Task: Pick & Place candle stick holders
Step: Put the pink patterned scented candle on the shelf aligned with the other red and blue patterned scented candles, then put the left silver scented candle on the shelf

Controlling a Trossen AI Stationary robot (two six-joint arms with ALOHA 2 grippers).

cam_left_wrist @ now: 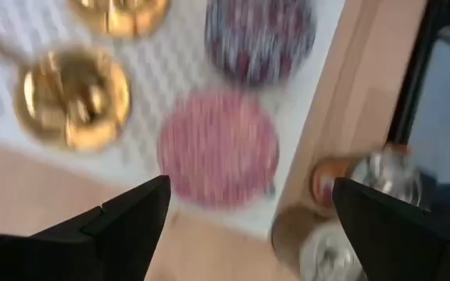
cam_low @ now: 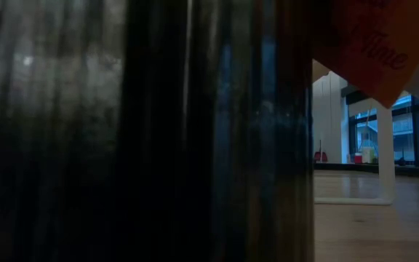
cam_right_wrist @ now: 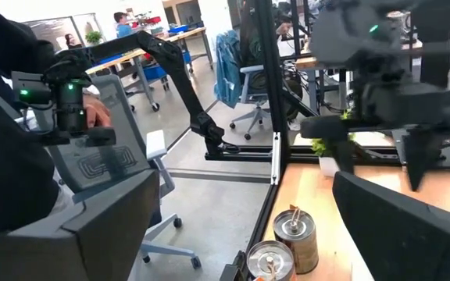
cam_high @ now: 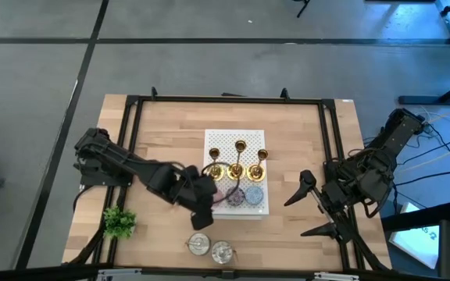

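The left gripper (cam_high: 206, 204) is open and holds nothing. It hangs over the near left corner of the white board (cam_high: 250, 212), above the pink disc (cam_left_wrist: 218, 147). A purple disc (cam_left_wrist: 259, 37) lies just beside the pink one, and a blue disc (cam_high: 255, 194) sits at the board's near right corner. The three gold holders (cam_high: 240, 160) stand in a row behind the discs, on the board. Two round pots (cam_high: 211, 248) sit near the table's (cam_high: 170, 125) front edge, with a small green plant (cam_high: 119, 222) toward its front left corner. The right gripper (cam_high: 316, 209) waits wide open near the table's right edge. In the low view, something dark blocks most of the sight, and red writing ends in "ime".
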